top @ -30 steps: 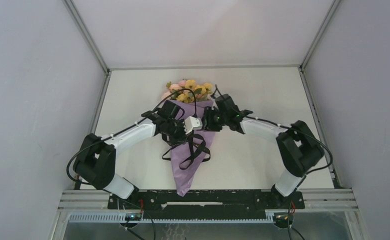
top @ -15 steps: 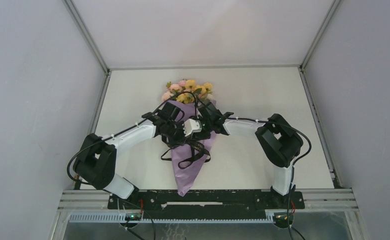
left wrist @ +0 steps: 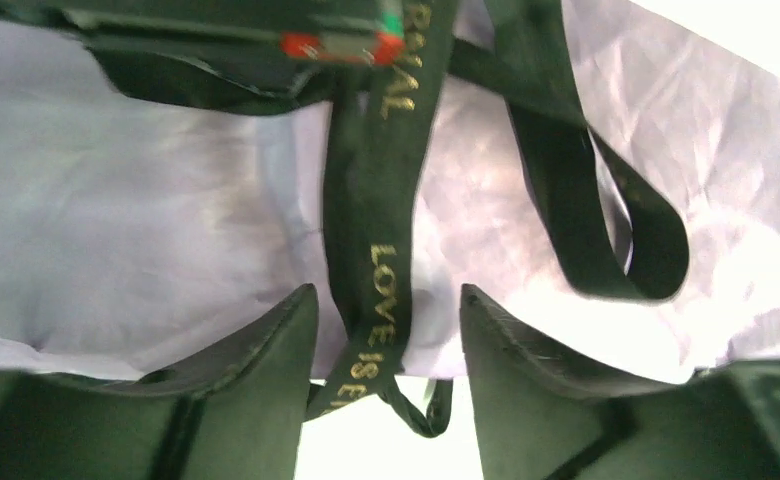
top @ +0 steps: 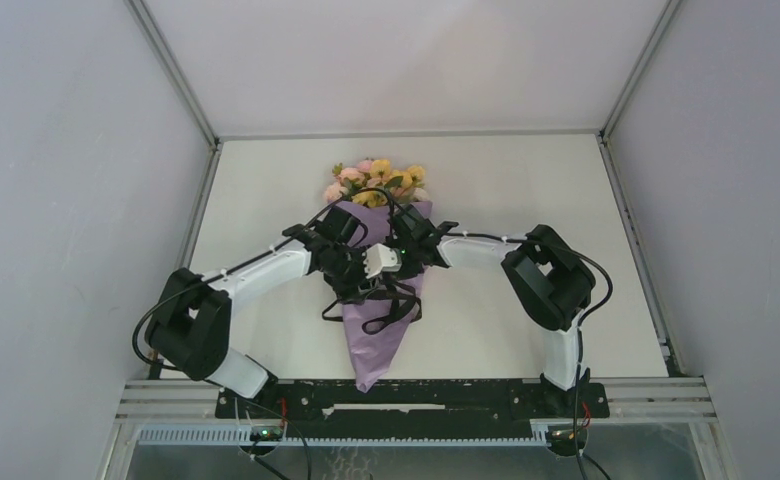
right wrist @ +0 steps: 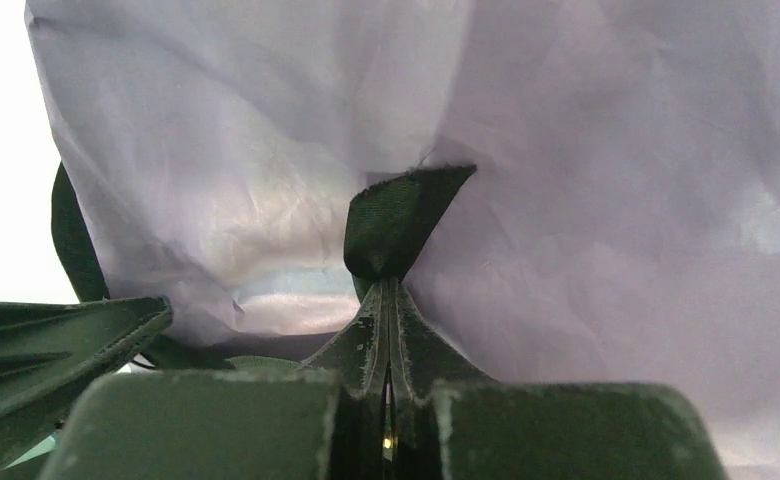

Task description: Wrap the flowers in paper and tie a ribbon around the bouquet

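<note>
On the table [top: 526, 190], midway between the two arms: bouquet [top: 374, 335], lying flat, pointed tip toward the arm bases.

At the bouquet's far end: flowers [top: 376, 180], pink, yellow and white, bunched above the cone's mouth.

From that mouth down to the bouquet's tip: paper [top: 369, 355], lilac and crinkled.

Across the bouquet's middle: ribbon [top: 398, 308], black, drooping in loose loops over the cone.

Left claw [top: 364, 278]: hangs over the bouquet's middle from the left side, released, fingers [left wrist: 256, 380] spread well apart. Straddles one strand of ribbon [left wrist: 366, 190] with gold lettering, "LOVE IS" readable. Pinches nothing; shows a gap on either side of the strand. Faces the paper [left wrist: 146, 230] just behind it.

Right claw [top: 406, 255]: comes in over the bouquet's middle from the right side, close beside the left claw. In its wrist view, right claw [right wrist: 386, 295] clenched tight on a folded end of ribbon [right wrist: 398, 215]. Holds that end up against the paper [right wrist: 616, 200].
</note>
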Controlling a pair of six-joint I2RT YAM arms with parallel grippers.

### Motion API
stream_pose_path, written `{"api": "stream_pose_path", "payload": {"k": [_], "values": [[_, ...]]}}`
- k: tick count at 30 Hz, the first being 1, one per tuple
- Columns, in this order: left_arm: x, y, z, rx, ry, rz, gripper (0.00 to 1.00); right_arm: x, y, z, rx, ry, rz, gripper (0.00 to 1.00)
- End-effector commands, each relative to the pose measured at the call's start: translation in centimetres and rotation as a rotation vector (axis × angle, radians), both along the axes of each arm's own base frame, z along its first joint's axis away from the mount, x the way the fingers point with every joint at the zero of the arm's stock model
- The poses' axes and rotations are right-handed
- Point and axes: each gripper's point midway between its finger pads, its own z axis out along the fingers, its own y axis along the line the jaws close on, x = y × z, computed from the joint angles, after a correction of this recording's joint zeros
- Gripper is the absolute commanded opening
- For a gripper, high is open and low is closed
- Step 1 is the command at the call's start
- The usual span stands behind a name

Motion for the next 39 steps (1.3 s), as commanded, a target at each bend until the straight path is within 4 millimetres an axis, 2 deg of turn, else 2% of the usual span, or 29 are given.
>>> {"api": "stream_pose_path", "payload": {"k": [1,3,8,10,15,21,25,30,31,32,34,36,39], "values": [[-0.9,1.4,2.6,0.038,-0.047,-0.124,0.66,1.7,-0.1,2.0,0.042,-0.055,-0.017,0.0],[-1.1,2.9,3.0,0.079,-0.052,-0.171,0.74,1.7,-0.4,2.2,0.062,-0.051,-0.022,0.0],[0.2,7.0,3.4,0.139,-0.092,-0.257,0.76,1.8,-0.5,2.8,0.082,-0.062,-0.015,0.0],[0.9,7.8,3.0,0.151,-0.111,-0.278,0.78,1.8,-0.5,2.9,0.088,-0.062,-0.011,0.0],[1.5,8.1,0.4,0.181,-0.13,-0.327,0.76,1.8,0.0,3.5,0.12,-0.061,0.002,0.0],[3.2,7.3,-1.0,0.178,-0.138,-0.253,0.6,2.1,-0.1,4.4,0.139,-0.079,0.004,0.0],[3.0,7.0,-1.9,0.198,-0.123,-0.26,0.6,2.2,-0.3,4.9,0.14,-0.087,0.003,0.0],[1.3,6.6,-3.0,0.211,-0.088,-0.317,0.63,2.3,-0.7,5.3,0.157,-0.091,-0.006,0.0],[1.1,6.6,-3.3,0.221,-0.083,-0.322,0.58,2.4,-0.8,5.5,0.163,-0.094,-0.011,0.0],[1.0,6.6,-3.5,0.229,-0.078,-0.318,0.48,2.6,-1.0,5.6,0.164,-0.097,-0.016,0.0],[1.0,6.8,-3.6,0.245,-0.061,-0.305,0.22,2.7,-1.5,5.9,0.166,-0.106,-0.024,0.0],[1.1,7.1,-3.4,0.256,-0.058,-0.292,0.02,3.2,-2.3,6.3,0.161,-0.125,-0.042,0.0],[1.6,7.5,-2.3,0.237,-0.077,-0.256,0.0,4.0,-5.0,7.0,0.148,-0.161,-0.104,0.0]]}}
